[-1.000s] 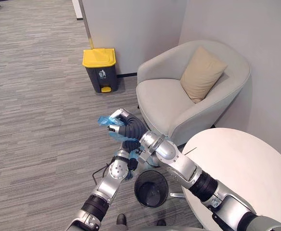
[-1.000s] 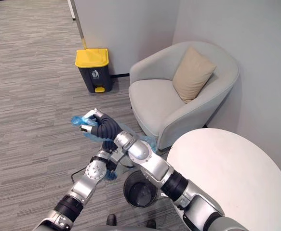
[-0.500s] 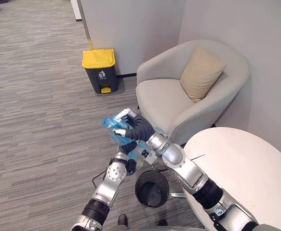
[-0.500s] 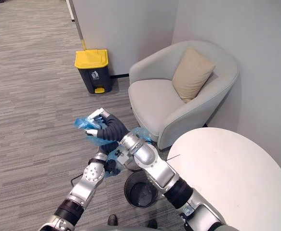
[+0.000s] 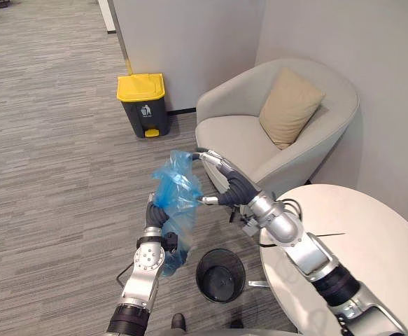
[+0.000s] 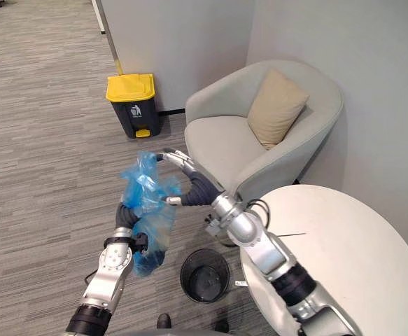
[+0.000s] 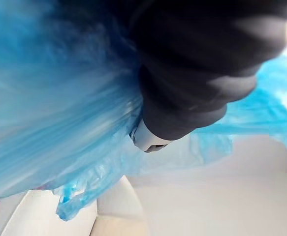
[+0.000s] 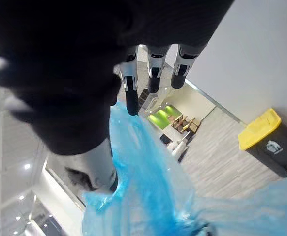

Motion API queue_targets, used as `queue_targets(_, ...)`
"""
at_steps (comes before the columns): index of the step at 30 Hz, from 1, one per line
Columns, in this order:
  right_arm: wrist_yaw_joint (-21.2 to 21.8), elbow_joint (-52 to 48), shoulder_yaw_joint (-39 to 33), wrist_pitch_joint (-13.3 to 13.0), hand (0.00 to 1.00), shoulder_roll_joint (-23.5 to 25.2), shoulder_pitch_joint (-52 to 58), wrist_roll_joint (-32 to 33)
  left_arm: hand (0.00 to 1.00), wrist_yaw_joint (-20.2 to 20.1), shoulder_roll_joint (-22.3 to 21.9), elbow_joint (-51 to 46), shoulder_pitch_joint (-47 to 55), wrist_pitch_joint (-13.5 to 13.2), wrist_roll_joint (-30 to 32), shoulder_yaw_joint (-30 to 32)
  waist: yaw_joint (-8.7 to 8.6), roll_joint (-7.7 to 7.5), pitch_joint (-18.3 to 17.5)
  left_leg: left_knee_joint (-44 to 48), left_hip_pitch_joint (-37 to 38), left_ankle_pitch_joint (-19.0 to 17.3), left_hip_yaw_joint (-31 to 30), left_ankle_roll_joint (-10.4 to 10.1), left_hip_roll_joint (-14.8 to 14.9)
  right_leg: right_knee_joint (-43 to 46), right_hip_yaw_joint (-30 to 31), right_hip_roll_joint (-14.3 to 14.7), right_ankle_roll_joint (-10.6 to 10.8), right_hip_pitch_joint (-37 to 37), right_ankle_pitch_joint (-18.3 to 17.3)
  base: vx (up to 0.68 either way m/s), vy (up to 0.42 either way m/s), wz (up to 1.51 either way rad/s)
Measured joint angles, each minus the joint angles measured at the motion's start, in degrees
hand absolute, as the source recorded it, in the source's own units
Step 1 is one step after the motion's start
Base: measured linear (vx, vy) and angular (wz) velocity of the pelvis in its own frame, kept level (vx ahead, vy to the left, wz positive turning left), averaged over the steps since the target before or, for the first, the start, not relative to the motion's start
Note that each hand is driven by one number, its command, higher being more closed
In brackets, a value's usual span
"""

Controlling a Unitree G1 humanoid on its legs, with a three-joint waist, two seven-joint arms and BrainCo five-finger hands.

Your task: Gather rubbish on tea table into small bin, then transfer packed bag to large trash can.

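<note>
- Two hands at the blue bag [image 5: 176, 190] — it hangs above the floor [image 5: 57, 175] beside the bin [image 5: 220, 274].
- Right hand [image 5: 223, 183]: fingers straight, thumb touching it.
- Left hand [image 5: 155, 212] under plastic — grip unclear.

Two silver-grey arms in smooth, rounded metal shells. On the left arm [image 5: 150, 257], at 7 o'clock in the head views, a round disc joint dotted with small dark screw heads, then a black band lower down. On the right arm [image 5: 287, 231], at 5 o'clock, a bulbous polished joint with thin black wires [image 5: 288, 207] looped beside it. Dark ribbed cover over the left robot hand [image 5: 155, 210]. Same ribbed cover on the right robot hand [image 5: 231, 187], with slim silver fingers [image 8: 131, 96], dark-tipped, and a silver thumb [image 8: 100, 164].
</note>
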Motion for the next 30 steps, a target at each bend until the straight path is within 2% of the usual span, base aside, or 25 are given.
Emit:
queue_targets(8, -2.3, -0.5, -6.6, -1.2, 0.0, 0.0, 6.8, -2.1, 1.0, 0.3, 0.4, -0.6, 2.0, 0.0, 0.0, 2.6, -0.05, 0.15, 0.0, 0.0, 0.0, 0.0, 0.1, 0.0, -0.1, 0.0, 0.1, -0.1, 0.0, -0.1, 0.0, 0.0, 0.0, 0.0)
queue_targets(10, -2.5, -0.1, -11.7, -1.1, 0.0, 3.4, 11.8, -2.0, 1.0, 0.2, 0.4, -0.6, 3.6, 0.0, -0.1, 4.2, -0.07, 0.28, -0.1, 0.0, 0.0, 0.0, 0.2, 0.0, -0.1, 0.0, 0.3, -0.1, 0.0, -0.1, 0.0, 0.0, 0.0, 0.0)
queue_targets(12, -2.5, 0.7, -13.6, -1.1, 0.0, 5.0, 13.9, -1.9, 1.0, 0.1, 0.4, -0.5, 4.4, 0.0, -0.3, 4.8, -0.13, 0.43, -0.2, 0.0, 0.0, 0.0, 0.3, 0.0, -0.1, 0.0, 0.3, -0.1, 0.0, -0.2, 0.0, 0.0, 0.0, 0.0)
queue_targets(14, -2.2, 6.2, -17.8, 0.7, 0.0, 9.0, 18.3, 1.9, 1.0, -0.6, 0.2, 0.1, 6.2, 0.0, -1.2, 6.1, -0.2, 0.93, -0.4, 0.0, 0.0, 0.0, 0.5, 0.0, -0.1, -0.1, 0.5, -0.2, 0.0, -0.2, 0.0, 0.0, 0.0, -0.02)
queue_targets(20, -0.6, 17.0, -24.1, 3.6, 0.0, 13.9, 24.4, 9.6, 1.0, -4.4, 0.3, 6.3, 8.6, 0.3, -2.3, 6.7, -0.32, 1.17, -0.6, 0.0, -0.3, -0.1, 0.5, -0.1, 0.1, -1.0, 0.6, 0.1, 0.1, -0.3, 0.1, 0.0, 0.0, 0.0)
queue_targets(26, 0.4, 30.1, -27.2, 5.5, 0.0, 15.3, 25.1, 11.4, 1.0, -8.1, 0.5, 11.3, 10.9, 1.6, -2.3, 7.9, -0.31, 1.17, -0.5, -0.1, -1.5, -0.3, 0.6, -0.3, 0.2, -1.8, 0.6, 0.3, 0.2, -1.2, 0.0, 0.01, 0.003, 0.0)
queue_targets(30, 0.4, 34.1, -28.9, 6.3, 0.0, 16.6, 25.0, 13.0, 1.0, -9.3, 0.8, 15.4, 10.9, 2.1, -2.3, 8.1, -0.25, 1.16, -0.5, 0.0, -1.6, -0.4, 0.5, -0.4, 0.1, -1.8, 0.5, 0.3, 0.0, -1.1, 0.2, 0.05, 0.014, 0.01)
